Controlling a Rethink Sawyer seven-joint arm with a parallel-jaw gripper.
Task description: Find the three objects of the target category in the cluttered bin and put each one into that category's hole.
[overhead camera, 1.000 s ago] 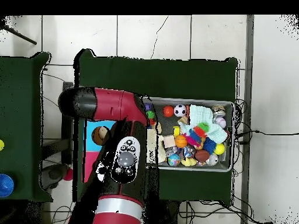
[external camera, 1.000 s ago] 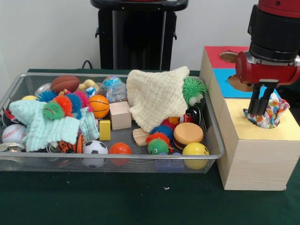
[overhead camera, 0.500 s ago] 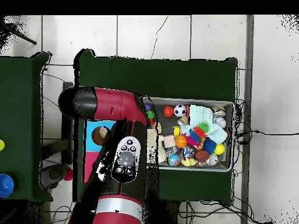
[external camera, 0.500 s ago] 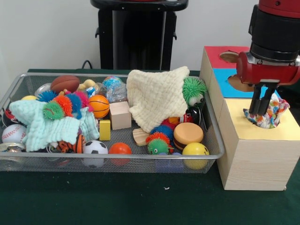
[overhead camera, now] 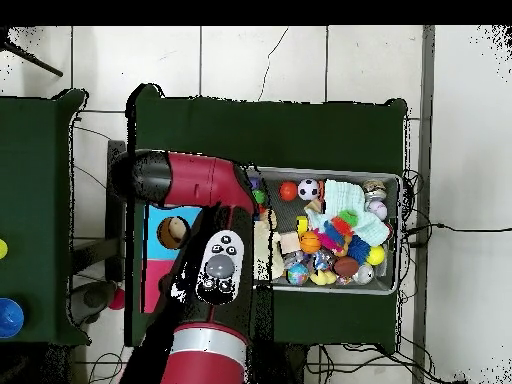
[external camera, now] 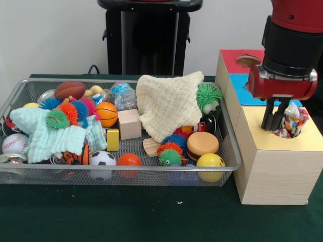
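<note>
Drop-off step, I'd say; the claw [external camera: 274, 121] hung narrow, gripping nothing, just beside a patterned cloth [external camera: 291, 122] sunk in the yellow hole [external camera: 289, 132]; next probably the cream cloth [external camera: 169, 105] in the bin [external camera: 121, 172].

The upper arm [external camera: 298, 20] is cut off by the front view's top edge, the lower part of the patterned cloth [external camera: 291, 122] is hidden inside the yellow hole, the boxes [overhead camera: 165, 232] are largely covered by the arm overhead, and toys under the cream cloth [external camera: 169, 103] are concealed.
</note>
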